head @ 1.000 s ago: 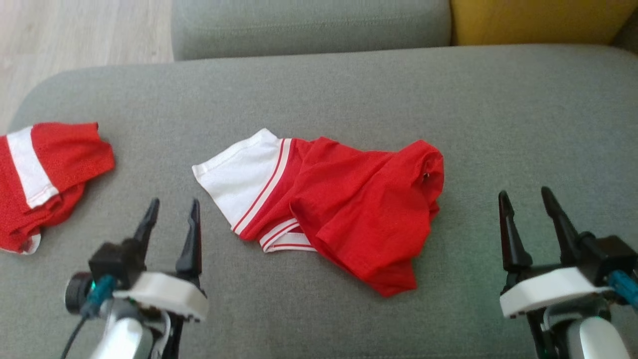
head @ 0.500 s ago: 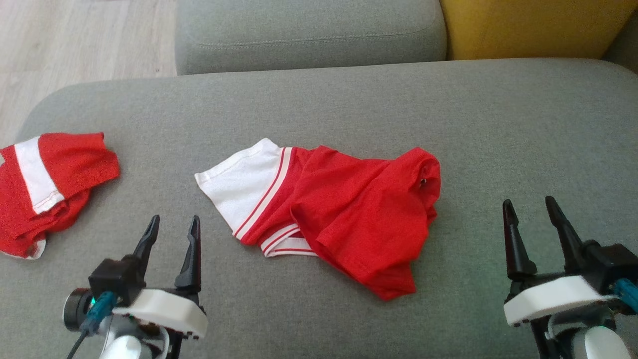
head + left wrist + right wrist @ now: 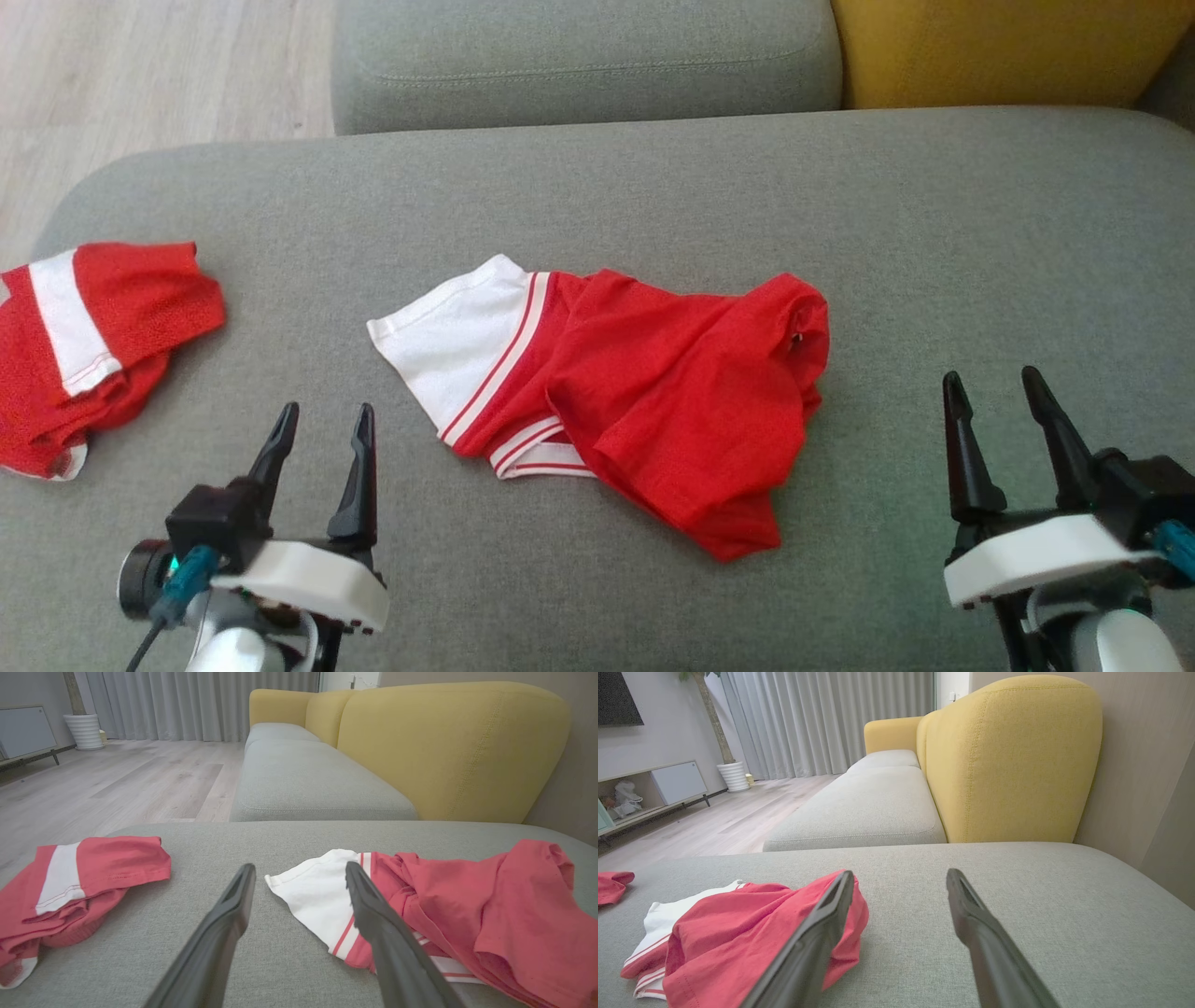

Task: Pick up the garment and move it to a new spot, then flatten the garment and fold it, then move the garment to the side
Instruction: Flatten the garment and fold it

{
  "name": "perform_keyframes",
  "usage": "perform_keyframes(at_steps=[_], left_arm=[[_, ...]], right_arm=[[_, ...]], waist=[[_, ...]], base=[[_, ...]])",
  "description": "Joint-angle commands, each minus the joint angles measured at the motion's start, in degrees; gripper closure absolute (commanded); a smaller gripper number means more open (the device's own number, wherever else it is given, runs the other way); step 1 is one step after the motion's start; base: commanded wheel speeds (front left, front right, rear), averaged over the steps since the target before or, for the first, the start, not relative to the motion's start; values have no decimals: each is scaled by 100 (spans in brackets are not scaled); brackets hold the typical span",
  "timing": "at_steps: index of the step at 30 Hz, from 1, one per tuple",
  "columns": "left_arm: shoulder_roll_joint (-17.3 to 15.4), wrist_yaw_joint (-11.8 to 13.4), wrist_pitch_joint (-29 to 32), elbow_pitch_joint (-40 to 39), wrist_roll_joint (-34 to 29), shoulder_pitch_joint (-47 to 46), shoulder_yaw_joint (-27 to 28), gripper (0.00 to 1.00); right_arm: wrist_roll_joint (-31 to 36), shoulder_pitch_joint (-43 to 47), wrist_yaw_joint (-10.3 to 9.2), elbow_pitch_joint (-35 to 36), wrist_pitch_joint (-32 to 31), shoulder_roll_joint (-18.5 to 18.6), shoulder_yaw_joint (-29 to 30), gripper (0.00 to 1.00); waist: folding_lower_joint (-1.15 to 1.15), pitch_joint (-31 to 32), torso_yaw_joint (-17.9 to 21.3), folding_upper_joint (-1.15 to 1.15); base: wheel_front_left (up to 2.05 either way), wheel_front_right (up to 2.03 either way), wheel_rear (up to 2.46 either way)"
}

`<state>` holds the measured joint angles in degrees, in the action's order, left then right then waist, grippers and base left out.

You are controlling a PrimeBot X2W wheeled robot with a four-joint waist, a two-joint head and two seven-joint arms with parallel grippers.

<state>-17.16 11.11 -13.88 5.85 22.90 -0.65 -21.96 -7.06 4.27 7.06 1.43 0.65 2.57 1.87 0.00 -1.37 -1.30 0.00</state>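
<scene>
The garment point(image 3: 653, 392) lies crumpled in the middle of the grey seat point(image 3: 653, 187), between the two grippers and touching neither. Most of it is red cloth, bunched in loose folds toward the right. A white panel edged with red and white stripes spreads flatter at its left end.

What kind of garment it is cannot be told, since its lower layers are tucked out of sight. A second red-and-white garment point(image 3: 93, 345) sits at the seat's left end, cut off by the head view's edge. In the wrist views a dark finger crosses part of the white panel and part of the red heap. A small dark spot on the top right fold is too small to make out.

The seat belongs to a sofa with another grey cushion point(image 3: 579, 56) beyond it and a yellow backrest point(image 3: 1008, 47). Pale wood floor point(image 3: 140, 75), grey curtains point(image 3: 201, 700), a low cabinet point(image 3: 677, 781) and a white pot point(image 3: 85, 730) lie farther off.

The left gripper point(image 3: 327, 411) and right gripper point(image 3: 990, 375) hover over the seat, jaws spread wide, holding nothing.
</scene>
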Motion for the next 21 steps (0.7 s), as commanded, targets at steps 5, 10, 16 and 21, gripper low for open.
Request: perform_keyframes(at_steps=[5,10,16,21], left_arm=[[-131,29,-42,-183,52,-266,202,0],[-133,27,-53,-173,51,-293,201,0],[-117,-5,-61,-177,27,-440,163,0],[-40,-63,-73,-153,-6,-653,95,0]], right_arm=[[-27,-225,43,206,15,31,-208,0],[-12,-253,43,155,-7,31,-307,0],[217,-297,43,-140,-270,31,-1147,0],[298,-394,43,-778,-450,115,-2038,0]], waist=[[0,-33,25,0],[0,-58,10,0],[0,-183,-121,0],[0,-364,-329,0]], base=[[0,0,0],[0,0,0],[0,0,0],[0,0,0]])
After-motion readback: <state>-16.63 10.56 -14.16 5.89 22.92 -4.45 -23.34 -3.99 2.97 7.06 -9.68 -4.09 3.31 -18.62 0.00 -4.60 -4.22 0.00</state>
